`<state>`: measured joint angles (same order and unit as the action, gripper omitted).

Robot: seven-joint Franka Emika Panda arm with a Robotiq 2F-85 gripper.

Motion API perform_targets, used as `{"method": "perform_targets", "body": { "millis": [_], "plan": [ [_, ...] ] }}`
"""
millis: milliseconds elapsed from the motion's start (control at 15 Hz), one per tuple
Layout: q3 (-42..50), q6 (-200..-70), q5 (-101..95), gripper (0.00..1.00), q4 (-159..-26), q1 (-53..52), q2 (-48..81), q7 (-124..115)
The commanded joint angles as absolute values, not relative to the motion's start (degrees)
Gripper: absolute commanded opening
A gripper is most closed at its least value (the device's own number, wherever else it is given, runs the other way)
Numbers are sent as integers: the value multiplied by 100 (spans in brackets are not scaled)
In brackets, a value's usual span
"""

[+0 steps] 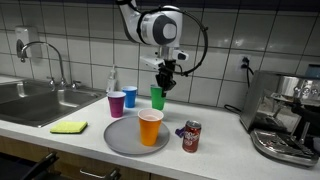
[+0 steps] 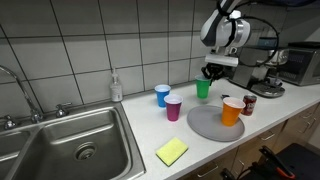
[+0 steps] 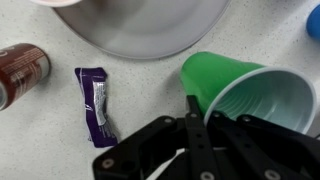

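Observation:
My gripper (image 1: 165,76) (image 2: 210,72) is closed on the rim of a green plastic cup (image 1: 157,97) (image 2: 203,90), behind the grey plate (image 1: 120,140) (image 2: 203,126). In the wrist view the gripper (image 3: 200,106) has one finger outside the rim and one inside, and the green cup (image 3: 245,85) looks tilted. An orange cup (image 1: 150,127) (image 2: 231,111) stands on the plate. A purple wrapped bar (image 3: 97,105) lies on the counter beside the green cup. A red soda can (image 1: 191,135) (image 2: 248,104) (image 3: 20,66) stands next to the plate.
A purple cup (image 1: 117,103) (image 2: 174,108) and a blue cup (image 1: 130,96) (image 2: 162,95) stand near a soap bottle (image 1: 112,80) (image 2: 117,85). A yellow sponge (image 1: 69,127) (image 2: 172,151) lies by the sink (image 1: 30,100) (image 2: 80,150). A coffee machine (image 1: 285,120) stands at the counter's end.

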<state>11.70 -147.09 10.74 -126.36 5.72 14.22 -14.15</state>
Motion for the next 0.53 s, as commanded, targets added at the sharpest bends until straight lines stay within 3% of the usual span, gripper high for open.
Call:
{"method": "perform_targets", "body": {
  "millis": [0, 467],
  "plan": [
    [1093, -14450, 985, 1, -12939, 731, 1058, -1120],
    [1029, -14476, 1069, 1, -13147, 801, 1074, -544]
  ]
}}
